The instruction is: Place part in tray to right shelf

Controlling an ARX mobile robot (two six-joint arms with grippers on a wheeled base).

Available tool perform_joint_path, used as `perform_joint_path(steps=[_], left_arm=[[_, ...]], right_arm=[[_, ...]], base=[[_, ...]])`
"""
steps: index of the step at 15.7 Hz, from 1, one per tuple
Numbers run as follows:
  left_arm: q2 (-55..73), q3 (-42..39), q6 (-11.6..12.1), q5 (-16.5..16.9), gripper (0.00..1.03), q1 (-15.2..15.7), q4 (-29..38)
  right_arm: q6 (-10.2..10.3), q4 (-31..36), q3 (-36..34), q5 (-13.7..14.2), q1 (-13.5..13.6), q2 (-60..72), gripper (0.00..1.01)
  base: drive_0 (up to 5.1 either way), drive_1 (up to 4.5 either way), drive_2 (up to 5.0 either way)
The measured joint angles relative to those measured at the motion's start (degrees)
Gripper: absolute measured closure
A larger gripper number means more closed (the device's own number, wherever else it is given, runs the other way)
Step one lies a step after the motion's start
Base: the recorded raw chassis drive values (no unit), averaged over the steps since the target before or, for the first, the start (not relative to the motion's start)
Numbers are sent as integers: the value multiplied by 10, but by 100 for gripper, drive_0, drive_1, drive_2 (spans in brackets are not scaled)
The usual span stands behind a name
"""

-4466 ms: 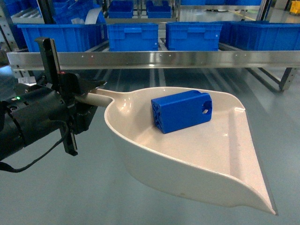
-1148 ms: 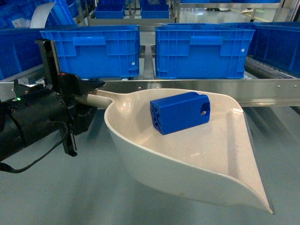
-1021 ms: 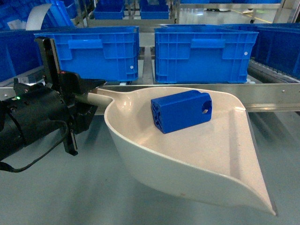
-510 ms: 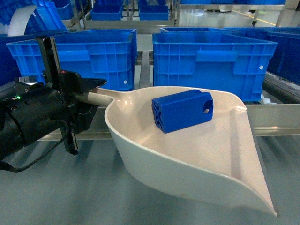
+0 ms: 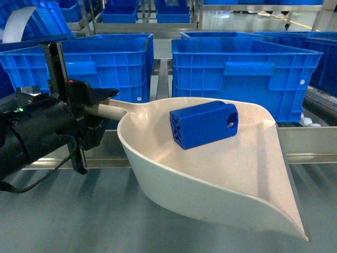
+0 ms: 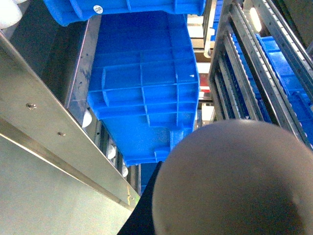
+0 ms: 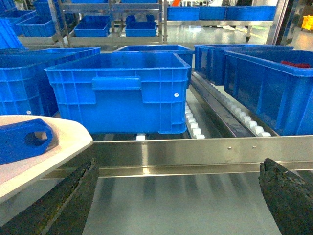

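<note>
The part [image 5: 204,125], a small bright-blue block with round holes, lies on its side in the cream tray [image 5: 247,174]. My left gripper [image 5: 99,107] is shut on the tray's handle [image 5: 108,111] and holds the scoop level in front of the right shelf's steel rail [image 5: 310,143]. In the left wrist view the tray's rounded handle end [image 6: 230,181] fills the lower right and hides the jaws. My right gripper [image 7: 178,205] stands open and empty facing the rail [image 7: 195,152], with the tray's rim [image 7: 46,147] and the part [image 7: 24,139] at its left.
Two large blue crates [image 5: 100,66] [image 5: 242,63] stand on the shelf behind the rail, with a narrow gap between them. White rollers [image 7: 195,128] run beside the crate [image 7: 122,93]. More blue crates [image 7: 264,83] fill the right and the racks behind. Grey floor lies below.
The shelf rail has dropped lower in the head view and the crates look bigger and nearer. The tray, the part and my left gripper keep the same places in the frame.
</note>
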Motion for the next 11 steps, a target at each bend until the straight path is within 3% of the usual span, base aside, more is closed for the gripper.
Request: perform_joint_path(steps=[11], left_arm=[[0,0,0,0,89,0,0]], right_arm=[[0,0,0,0,0,0,3]], base=[[0,0,0]])
